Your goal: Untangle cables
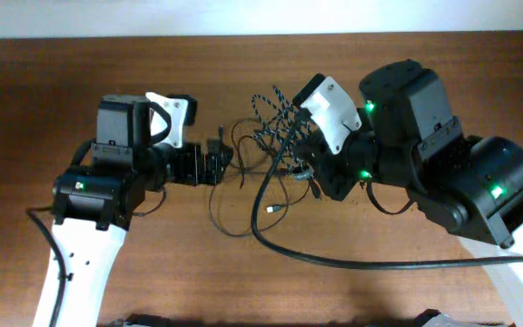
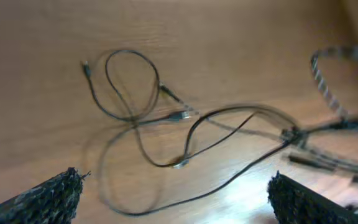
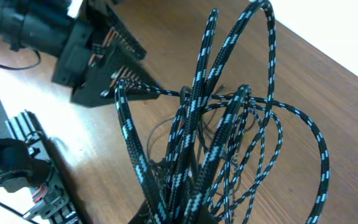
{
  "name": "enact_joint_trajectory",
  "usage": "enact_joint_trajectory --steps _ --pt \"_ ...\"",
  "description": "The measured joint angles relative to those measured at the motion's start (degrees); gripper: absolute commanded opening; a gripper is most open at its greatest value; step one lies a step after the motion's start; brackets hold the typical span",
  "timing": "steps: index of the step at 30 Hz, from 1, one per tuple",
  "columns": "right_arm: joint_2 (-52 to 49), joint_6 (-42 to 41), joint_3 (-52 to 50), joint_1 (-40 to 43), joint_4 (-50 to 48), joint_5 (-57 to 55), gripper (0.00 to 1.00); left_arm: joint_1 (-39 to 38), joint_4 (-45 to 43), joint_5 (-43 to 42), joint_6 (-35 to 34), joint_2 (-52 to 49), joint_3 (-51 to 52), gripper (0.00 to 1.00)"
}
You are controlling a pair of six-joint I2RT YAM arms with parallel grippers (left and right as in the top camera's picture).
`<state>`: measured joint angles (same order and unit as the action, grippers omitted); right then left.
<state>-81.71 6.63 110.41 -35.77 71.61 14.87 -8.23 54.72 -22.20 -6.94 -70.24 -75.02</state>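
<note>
Plainly, the tangle sits in the middle of the brown wooden table (image 1: 44,91), between the two arms. The right gripper (image 1: 296,162) reaches in from the right, its jaws closed on the braided black-and-white speckled cord (image 3: 197,112). In the right wrist view, several strands of that cord rise bunched from the bottom edge and fan out into tall loops. From overhead, those loops stand just to the left of the gripper.

The left gripper (image 1: 221,163) comes in from the left with its jaws spread wide and nothing between them. Its two dark fingertips (image 2: 48,199) sit well apart at the lower corners of the left wrist view. Beyond them, the thin plain black cord (image 2: 133,119) lies flat on the wood in loose loops that cross one another, a small silvery plug end (image 2: 182,115) among them. Part of the braided cord shows blurred at the right of that view. A thick black arm wire (image 1: 352,262) curves across the near side of the table.
</note>
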Motion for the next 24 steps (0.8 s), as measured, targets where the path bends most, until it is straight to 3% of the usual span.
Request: enact_joint_trajectory --steps 1,3,4,7,10,12,18,24 --pt "0.0 0.0 0.0 0.0 0.0 -0.1 0.04 0.0 0.0 2.3 6.6 0.0 0.0 1.00" --pt "0.0 0.0 0.0 0.0 0.0 -0.3 0.04 0.1 -2.1 1.4 10.9 0.0 0.1 0.88" --pt "0.0 0.0 0.0 0.0 0.0 -0.5 0.04 0.1 -5.7 -5.6 16.1 0.0 0.1 0.88" --pt "0.0 0.0 0.0 0.0 0.0 -0.4 0.04 0.0 -10.6 -13.8 23.8 0.0 0.1 0.86" --pt "0.0 0.0 0.0 0.0 0.0 -0.4 0.04 0.1 -14.5 -16.2 25.0 0.0 0.1 0.84" --pt "0.0 0.0 0.0 0.0 0.0 -0.4 0.04 0.0 -15.1 -17.5 25.0 -0.1 0.1 1.00" --pt "0.0 0.0 0.0 0.0 0.0 1.1 0.04 0.0 -17.2 -18.0 23.8 -1.3 0.1 0.99" --pt "0.0 0.0 0.0 0.0 -0.1 3.0 0.04 0.0 -23.6 -18.3 18.0 -5.7 0.2 1.00"
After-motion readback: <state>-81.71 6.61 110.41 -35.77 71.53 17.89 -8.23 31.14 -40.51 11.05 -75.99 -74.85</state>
